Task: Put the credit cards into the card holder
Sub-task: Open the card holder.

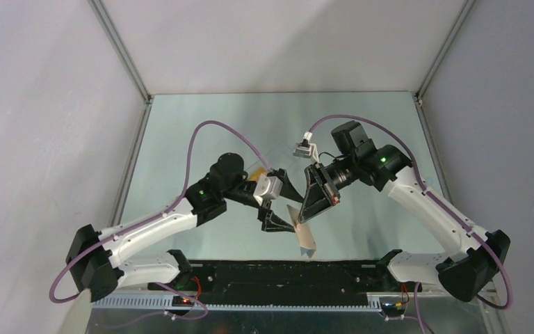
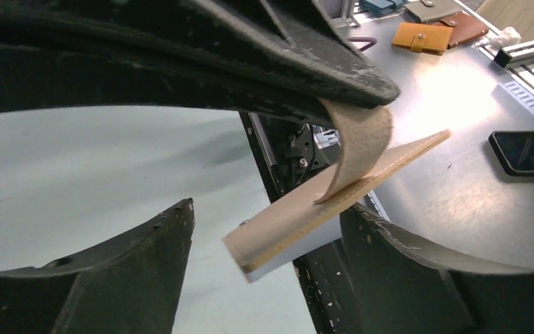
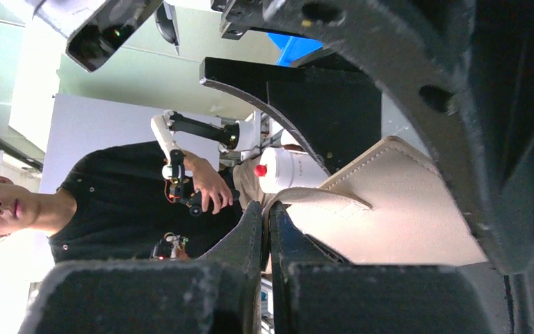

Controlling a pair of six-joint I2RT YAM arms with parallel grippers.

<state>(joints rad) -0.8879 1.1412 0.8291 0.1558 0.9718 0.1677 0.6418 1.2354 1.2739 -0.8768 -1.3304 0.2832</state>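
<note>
AT THE COUNTER'S NEAR EDGE: Above the middle of the near edge of the counter (image 1: 201, 132), the tan card holder (image 2: 299, 219) hangs clear of the surface. It is partly open and tilted, suspended by its strap (image 2: 361, 149). The right gripper (image 3: 265, 209) has its fingers pressed almost together on the end of that strap, which curls up away from the holder's face. The left gripper (image 2: 264, 209) waits with fingers spread wide, one on each side of the holder's body; whether either touches it cannot be told. What may be one of the credit cards (image 1: 254, 175), an orange-yellow patch toward the counter's centre, shows beside the left wrist, though the arm hides most of it.

The holder looks light and flat, with fairly stiff covers and a soft, floppy strap. Hung from the strap alone, it is likely to swing and twist. A firmer hold would probably be across the two flat faces near a long edge, leaving the opening side free. The cards, thin and smooth, will likely be slippery to lift off a flat counter.
</note>
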